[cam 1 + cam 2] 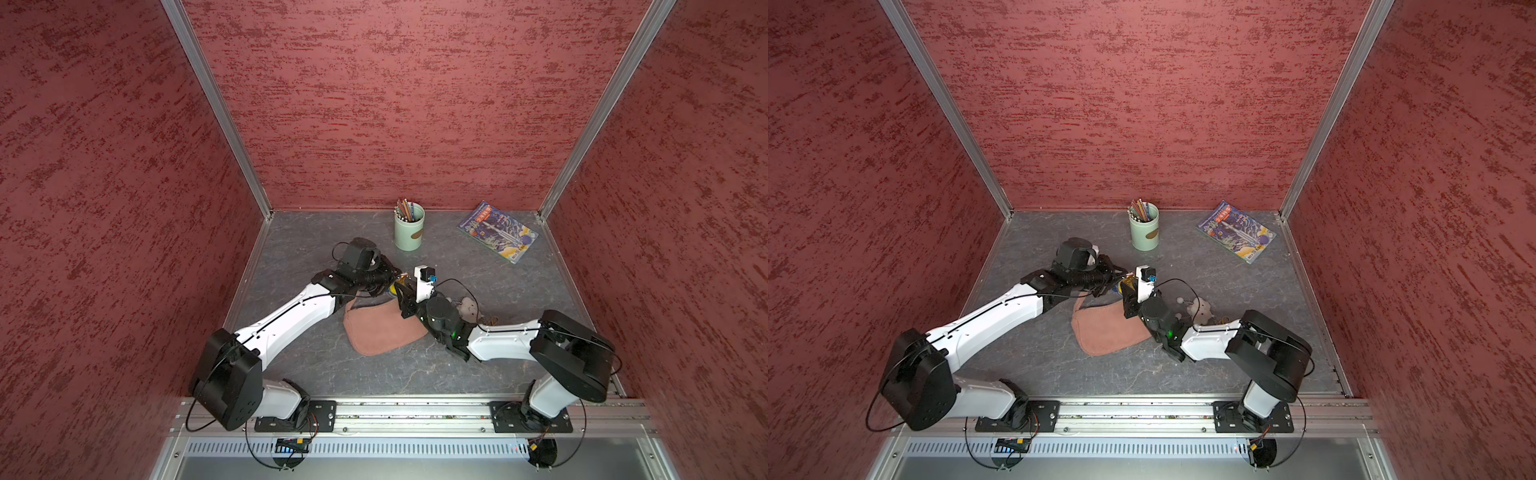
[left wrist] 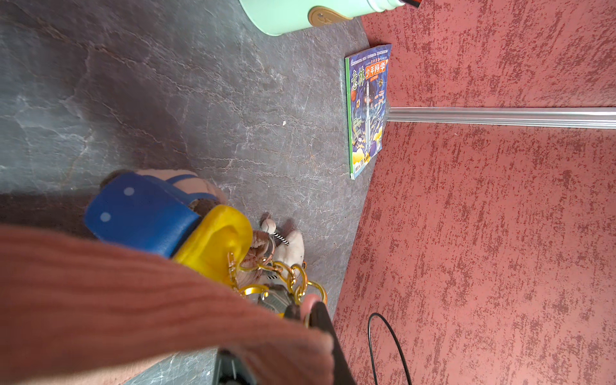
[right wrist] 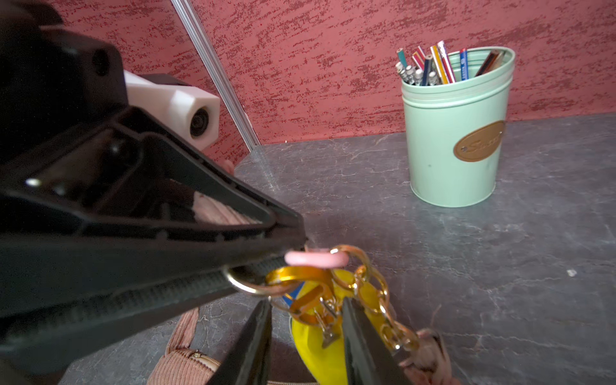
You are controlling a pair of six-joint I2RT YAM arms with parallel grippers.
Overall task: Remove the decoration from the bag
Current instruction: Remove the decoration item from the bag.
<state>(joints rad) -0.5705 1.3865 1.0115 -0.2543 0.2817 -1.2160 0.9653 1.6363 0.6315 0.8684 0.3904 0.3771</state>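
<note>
The dusty-pink bag [image 1: 382,332] [image 1: 1104,332] lies flat mid-table, its strap end lifted. My left gripper [image 3: 300,253] [image 2: 305,308] is shut on the strap's pink loop [image 3: 316,259], where a gold ring hangs. From that ring dangles the decoration [image 2: 213,243], a yellow and blue charm on a gold chain [image 2: 286,270]. My right gripper [image 3: 306,313] comes in from the other side. Its fingers [image 3: 266,323] are part open around the gold clasp [image 3: 310,300], above the yellow charm [image 3: 316,353]. In both top views the two grippers [image 1: 397,280] [image 1: 1127,282] meet tip to tip.
A mint-green pencil cup [image 1: 409,228] [image 3: 456,133] stands near the back wall. A colourful magazine [image 1: 496,232] [image 2: 366,110] lies at the back right. A pale plush charm [image 1: 469,309] lies beside the right wrist. Red textured walls enclose three sides.
</note>
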